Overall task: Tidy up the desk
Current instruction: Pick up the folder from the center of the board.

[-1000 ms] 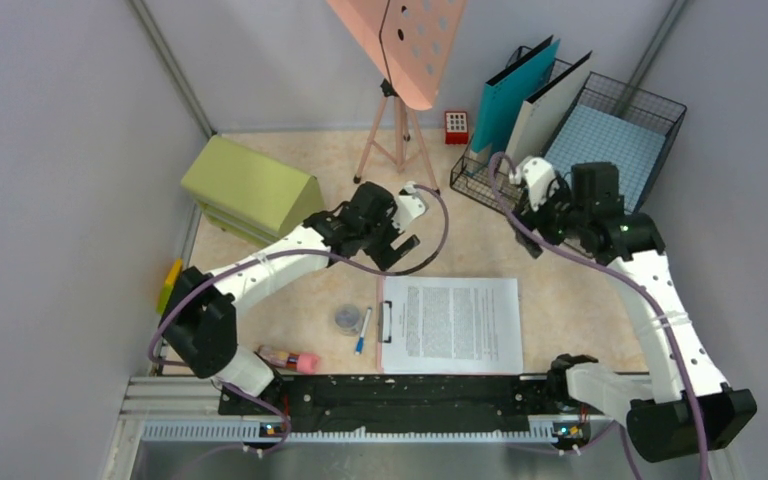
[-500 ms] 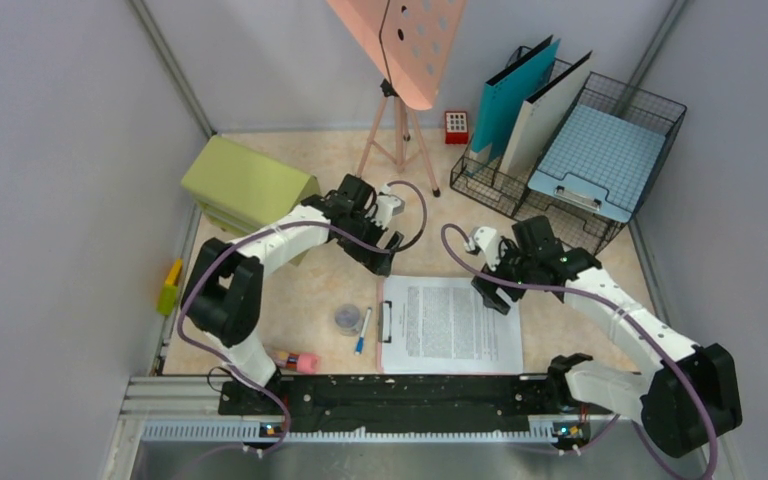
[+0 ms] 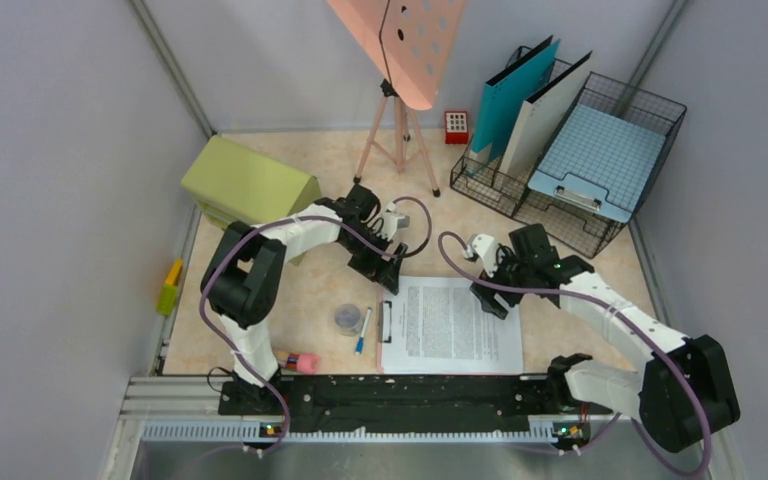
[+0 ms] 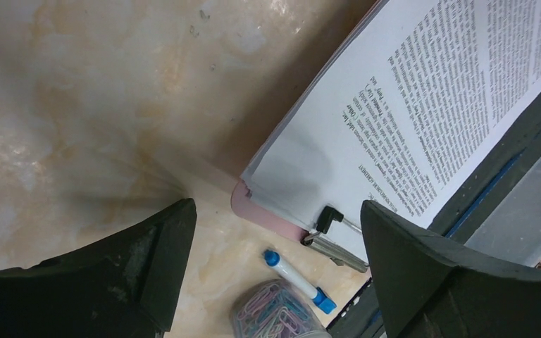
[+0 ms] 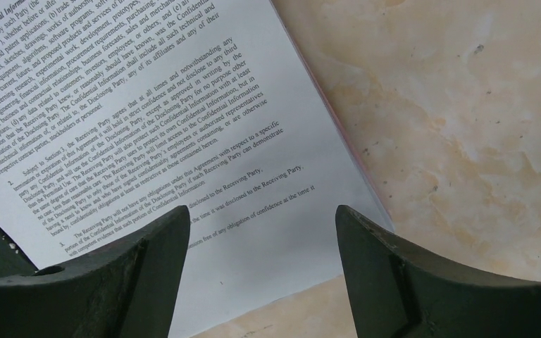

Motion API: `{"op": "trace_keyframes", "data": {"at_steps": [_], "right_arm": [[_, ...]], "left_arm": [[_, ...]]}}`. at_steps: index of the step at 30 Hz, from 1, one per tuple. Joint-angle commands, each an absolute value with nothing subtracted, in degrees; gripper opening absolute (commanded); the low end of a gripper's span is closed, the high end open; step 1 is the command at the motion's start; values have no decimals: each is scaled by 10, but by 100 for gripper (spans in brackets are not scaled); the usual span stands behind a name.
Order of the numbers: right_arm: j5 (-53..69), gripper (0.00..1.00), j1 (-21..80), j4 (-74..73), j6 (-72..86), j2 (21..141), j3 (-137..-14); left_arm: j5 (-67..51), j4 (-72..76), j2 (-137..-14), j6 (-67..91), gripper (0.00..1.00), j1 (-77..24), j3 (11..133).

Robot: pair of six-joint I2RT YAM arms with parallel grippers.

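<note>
On the pale marbled desk [image 3: 300,290] lies a pink clipboard with a printed sheet [image 3: 450,325], near the front rail. My left gripper [image 3: 392,270] hangs open just above the clipboard's far left corner; in the left wrist view the gripper [image 4: 275,208] frames that corner, the metal clip [image 4: 334,243], a blue-capped pen [image 4: 299,280] and a jar of paper clips [image 4: 278,313]. My right gripper [image 3: 490,298] is open over the sheet's far right corner, and its wrist view shows the gripper [image 5: 260,211] empty above the printed sheet [image 5: 148,105].
A green drawer cabinet [image 3: 250,188] stands at the back left and a pink music stand [image 3: 400,50] at the back middle. At the back right are a wire rack with folders [image 3: 520,100] and a wire tray holding a blue clipboard [image 3: 600,160]. A pink-capped item [image 3: 298,360] lies by the rail.
My right arm swung from the wire tray down to the sheet's far right corner. My left gripper moved nearer and lower, to the clipboard's far left corner.
</note>
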State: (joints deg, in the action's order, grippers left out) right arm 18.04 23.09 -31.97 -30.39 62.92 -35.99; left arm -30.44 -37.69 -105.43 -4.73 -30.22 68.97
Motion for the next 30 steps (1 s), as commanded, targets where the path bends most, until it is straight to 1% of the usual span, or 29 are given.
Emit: {"op": "trace_keyframes", "data": {"at_steps": [1,6,13,15,17,23,26,30], "right_arm": [[180,74,236,-288,-315,645,-353],[179,72,236,-273,-323,667,-346],[169,70,237,-255,-319,711,-346],[160,69,240,-249,-315,721,-346],[149,68,243,-246,-311,730,-346],[132,66,246,-241,-305,739,-348],[118,66,246,-240,-300,729,-354],[100,68,245,-257,-284,706,-380]], "left_arm": [[-366,-375,-1085,-37,91,-297,697],[-417,-368,-1107,-28,83,-293,699],[-478,-360,-1119,-27,68,-285,687],[-495,-360,-1125,-27,63,-280,688],[-515,-361,-1131,-27,55,-275,690],[-535,-373,-1136,-33,36,-264,704],[-547,-390,-1136,-40,23,-262,720],[-559,-418,-1132,-58,1,-258,748]]}}
